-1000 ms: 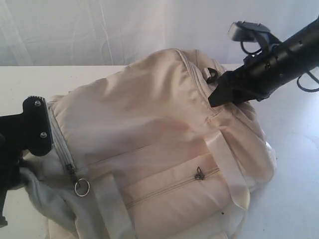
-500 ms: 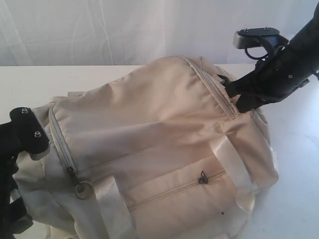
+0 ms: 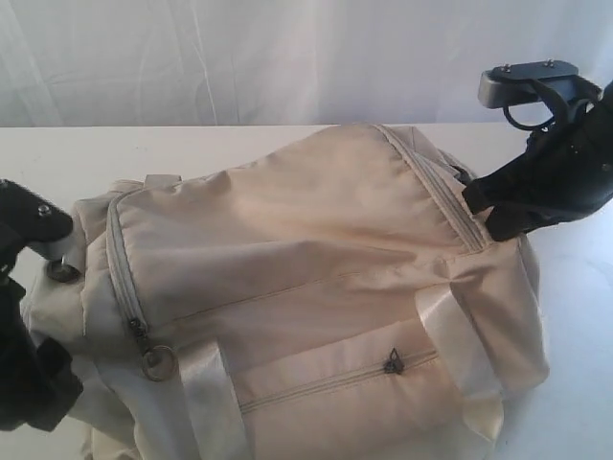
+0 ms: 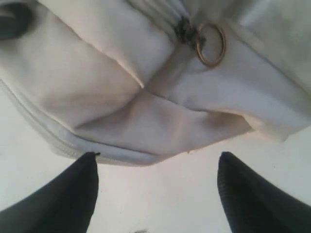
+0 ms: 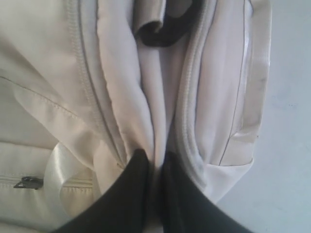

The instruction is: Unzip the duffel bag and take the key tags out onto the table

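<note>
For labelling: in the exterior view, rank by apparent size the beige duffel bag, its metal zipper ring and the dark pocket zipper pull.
Beige fabric duffel bag
Round metal zipper ring
Dark pocket zipper pull, nearly the ring's size

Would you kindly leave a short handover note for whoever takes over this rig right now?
Left gripper: open, empty, by the ring zip pull at one end of the duffel bag.
Right gripper: shut on a fold of bag fabric beside the top zipper.
Bag lies on the table; key tags not in sight.
Done: bag pinched; no zipper looks opened.
Left: unzip, take tags out onto the table.
</note>
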Controlling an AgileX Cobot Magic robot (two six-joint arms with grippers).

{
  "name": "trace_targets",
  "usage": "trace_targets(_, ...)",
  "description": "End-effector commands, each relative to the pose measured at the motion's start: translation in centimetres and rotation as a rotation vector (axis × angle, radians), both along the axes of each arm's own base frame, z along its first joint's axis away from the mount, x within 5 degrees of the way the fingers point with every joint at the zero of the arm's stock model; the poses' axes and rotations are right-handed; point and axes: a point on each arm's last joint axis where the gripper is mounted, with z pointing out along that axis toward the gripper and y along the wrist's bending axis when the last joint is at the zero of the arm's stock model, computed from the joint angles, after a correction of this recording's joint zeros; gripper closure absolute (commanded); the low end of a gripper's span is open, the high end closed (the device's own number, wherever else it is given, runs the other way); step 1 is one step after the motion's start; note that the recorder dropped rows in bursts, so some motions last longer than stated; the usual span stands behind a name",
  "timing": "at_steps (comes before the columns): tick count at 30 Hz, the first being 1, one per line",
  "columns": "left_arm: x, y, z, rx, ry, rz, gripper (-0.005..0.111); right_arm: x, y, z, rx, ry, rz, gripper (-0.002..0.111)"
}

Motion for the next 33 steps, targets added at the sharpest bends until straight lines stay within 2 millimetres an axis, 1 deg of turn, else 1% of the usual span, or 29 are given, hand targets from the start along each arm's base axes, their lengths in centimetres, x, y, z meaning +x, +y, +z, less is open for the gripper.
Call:
trace_targets(1, -0.5, 0.9, 1.4, -0.021, -0.104, 0.064, 0.035, -1.8, -0.1, -0.1, -0.027, 0.114, 0.031, 0.108)
trace_targets(5, -0.9, 1.5, 1.6, 0.01, -0.105, 0.08, 0.035, -2.9, 0.1, 0.5, -0.001, 0.123, 0.033, 0.108)
trace_targets(8, -1.0, 1.2, 1.6, -0.023, -0.094, 0.082, 0.035, -4.9, 0.1, 0.9, 0.012, 0.102, 0.01, 0.108)
trace_targets(9, -0.9, 1.2, 1.6, -0.028, -0.103, 0.079, 0.035, -5.3, 0.1, 0.8, 0.012, 0.103, 0.01, 0.108)
trace_targets(12, -0.8, 1.0, 0.4, -0.046, -0.126, 0.067, 0.035, -7.2, 0.3, 0.4, 0.033, 0.113, -0.003, 0.108)
trace_targets(16, -1.3, 1.3, -1.2, -0.027, -0.094, 0.062, 0.035, -8.8, 0.5, -0.9, 0.057, 0.142, -0.011, 0.108)
trace_targets(18, -1.3, 1.3, -1.8, -0.031, -0.098, 0.058, 0.035, -9.0, 0.9, -1.2, 0.111, 0.157, -0.023, 0.108)
trace_targets(20, -1.0, 1.0, -1.7, -0.058, -0.136, 0.051, 0.036, -8.9, 0.9, -1.3, 0.116, 0.147, -0.027, 0.108)
trace_targets(22, -0.7, 0.8, -1.4, -0.086, -0.18, 0.044, 0.04, -8.7, 0.9, -1.2, 0.115, 0.128, -0.033, 0.108)
trace_targets(26, -0.3, 0.9, -1.2, -0.089, -0.224, 0.04, 0.049, -8.5, 0.9, -1.2, 0.114, 0.105, -0.04, 0.108)
trace_targets(28, -0.3, 1.2, -1.2, -0.083, -0.21, 0.064, 0.049, -8.2, 0.8, -1.1, 0.104, 0.059, -0.025, 0.108)
trace_targets(29, -0.6, 1.3, -1.0, -0.073, -0.167, 0.081, 0.049, -7.9, 0.9, -0.9, 0.11, 0.026, -0.015, 0.107)
trace_targets(30, -0.8, 1.4, -0.6, -0.057, -0.151, 0.081, 0.049, -7.8, 0.9, -0.7, 0.105, 0.01, -0.001, 0.105)
trace_targets(32, -1.3, 1.9, 0.5, -0.024, -0.131, 0.084, 0.049, -7.3, 0.8, 0.3, 0.092, -0.038, 0.024, 0.094)
trace_targets(33, -1.6, 2.1, 1.3, -0.017, -0.143, 0.066, 0.049, -6.9, 0.8, 1.2, 0.09, -0.07, 0.028, 0.084)
